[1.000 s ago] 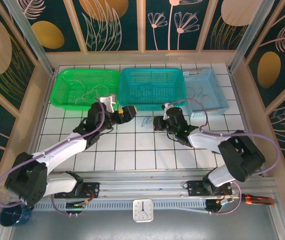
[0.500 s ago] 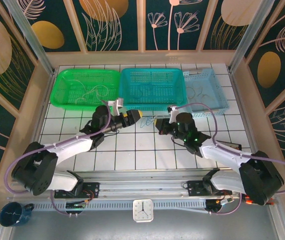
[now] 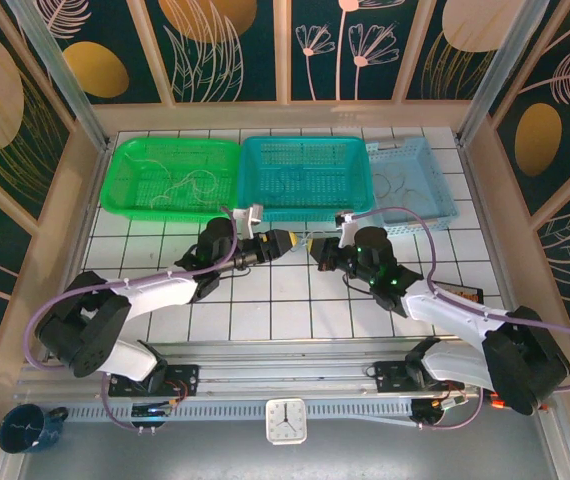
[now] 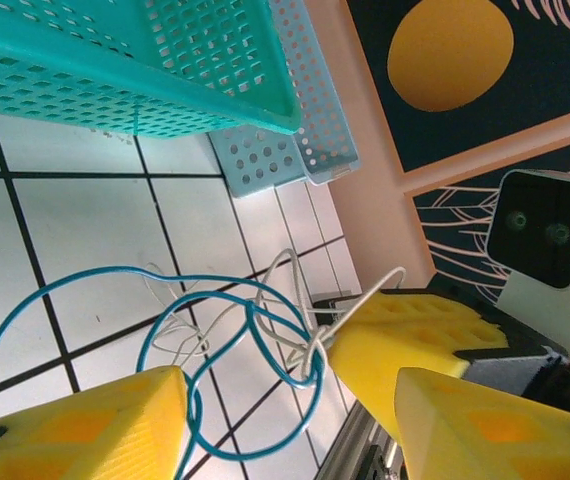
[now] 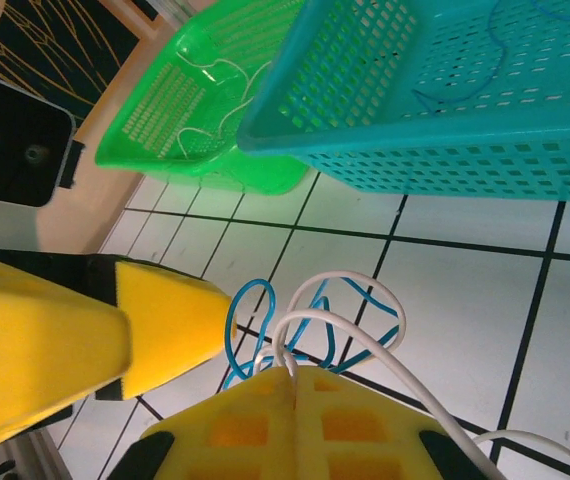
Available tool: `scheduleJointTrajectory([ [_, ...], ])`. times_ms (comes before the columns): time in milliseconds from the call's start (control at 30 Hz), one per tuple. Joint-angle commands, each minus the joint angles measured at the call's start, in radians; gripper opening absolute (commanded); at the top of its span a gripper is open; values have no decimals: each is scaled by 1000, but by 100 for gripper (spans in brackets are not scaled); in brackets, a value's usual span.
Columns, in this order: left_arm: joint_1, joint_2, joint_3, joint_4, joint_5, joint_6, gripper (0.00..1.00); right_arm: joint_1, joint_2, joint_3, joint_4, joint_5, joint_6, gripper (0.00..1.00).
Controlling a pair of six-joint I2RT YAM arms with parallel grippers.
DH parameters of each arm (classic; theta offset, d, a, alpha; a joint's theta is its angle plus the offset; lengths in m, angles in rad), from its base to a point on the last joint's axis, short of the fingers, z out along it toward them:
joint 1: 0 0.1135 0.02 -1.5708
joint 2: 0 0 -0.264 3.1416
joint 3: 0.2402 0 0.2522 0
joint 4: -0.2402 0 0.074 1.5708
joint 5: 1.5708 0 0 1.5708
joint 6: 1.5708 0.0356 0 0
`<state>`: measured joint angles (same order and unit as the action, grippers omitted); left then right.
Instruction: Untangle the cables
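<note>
The cables form a small tangle just above the tiled table, between my two grippers. A blue cable (image 4: 255,330) curls in loops around a cream-white cable (image 4: 295,270). My right gripper (image 5: 295,375) is shut on the white cable (image 5: 345,300), with the blue cable (image 5: 250,310) looping just beyond its tips. My left gripper (image 4: 285,400) is open, its yellow fingers (image 4: 85,430) standing either side of the blue loop, which runs along the left finger. In the top view the left gripper (image 3: 287,240) and the right gripper (image 3: 317,248) nearly meet, tip to tip.
Three baskets stand in a row at the back: green (image 3: 125,190), teal (image 3: 305,210) and light blue (image 3: 435,200), each with thin wires inside. A clock (image 3: 285,420) sits on the front rail and a dark cup (image 3: 20,428) at the front left.
My left arm has reached right until its gripper faces the right one, and its jaws have narrowed. The right gripper stayed shut and shifted slightly.
</note>
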<state>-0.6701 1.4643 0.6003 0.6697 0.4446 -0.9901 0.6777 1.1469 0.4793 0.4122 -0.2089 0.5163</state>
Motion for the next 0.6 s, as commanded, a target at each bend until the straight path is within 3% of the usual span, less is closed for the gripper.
scheduleJointTrajectory([
  [0, -9, 16, 18, 62, 1, -7, 54, 14, -23, -5, 37, -18, 16, 0],
  [200, -12, 31, 21, 73, 0, -11, 47, 28, -25, 1, 36, -19, 14, 0],
  [367, -13, 37, 24, 79, -2, -12, 32, 38, -20, 5, 35, -16, 13, 0],
  [567, -14, 39, 27, 80, -3, -15, 1, 42, -13, 1, 35, 6, 13, 0],
])
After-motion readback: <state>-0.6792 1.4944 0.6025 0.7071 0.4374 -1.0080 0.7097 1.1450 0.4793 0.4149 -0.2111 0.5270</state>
